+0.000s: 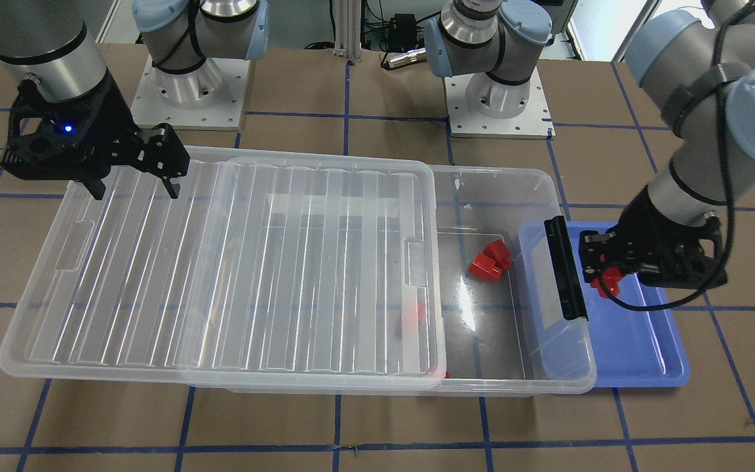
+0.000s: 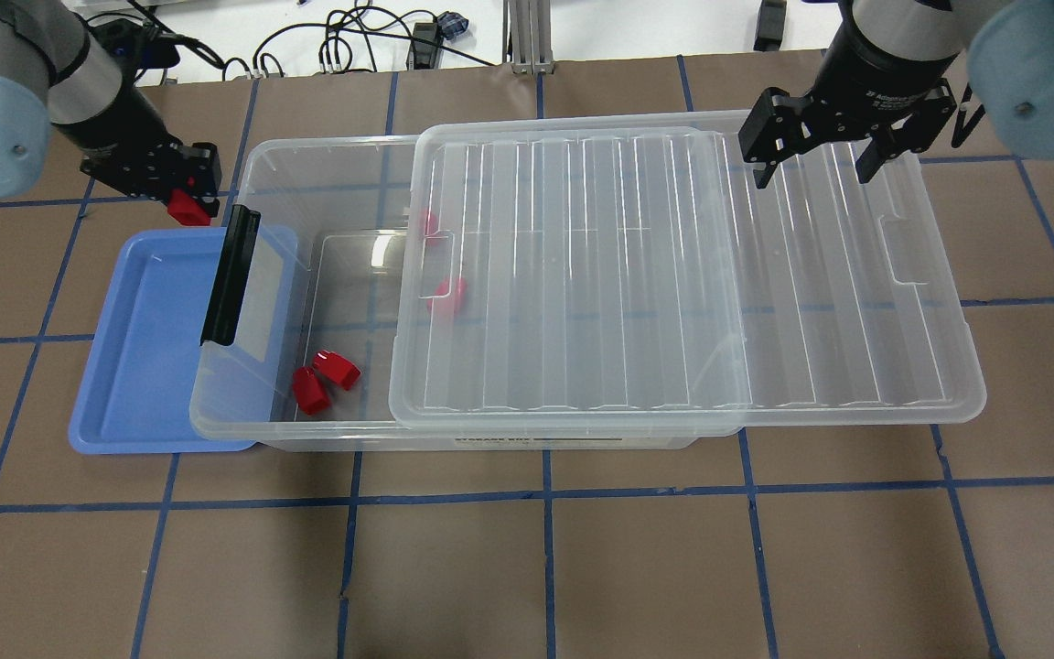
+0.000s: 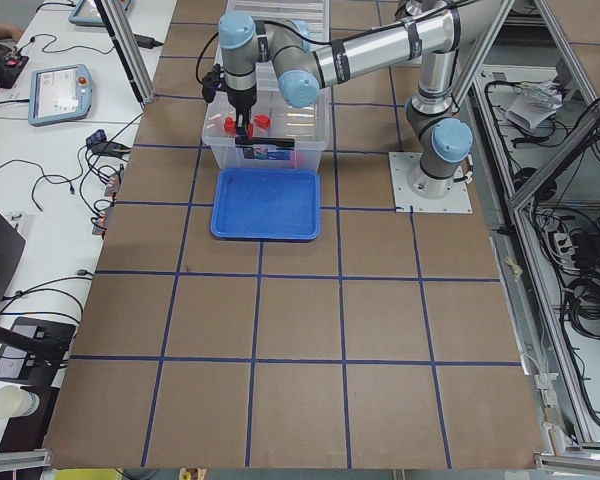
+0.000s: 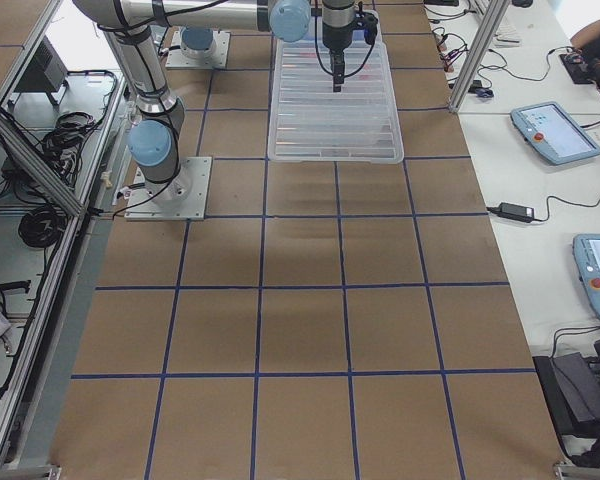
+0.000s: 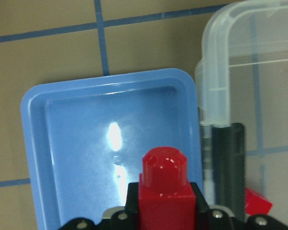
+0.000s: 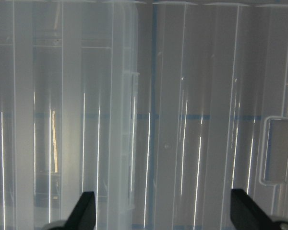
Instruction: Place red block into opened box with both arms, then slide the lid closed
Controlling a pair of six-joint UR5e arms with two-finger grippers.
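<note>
left pincer (image 2: 188, 205) is clamping the small red plastic block (image 2: 185, 213) outside the clear box (image 2: 335, 145); right pincer (image 2: 811, 176), apart, is overhanging the unclosed ribbed lid (image 2: 582, 275).

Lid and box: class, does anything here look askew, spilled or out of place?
The lid overhangs the box well past its end by the right gripper, so it looks displaced. Nothing spilled or broken.
</note>
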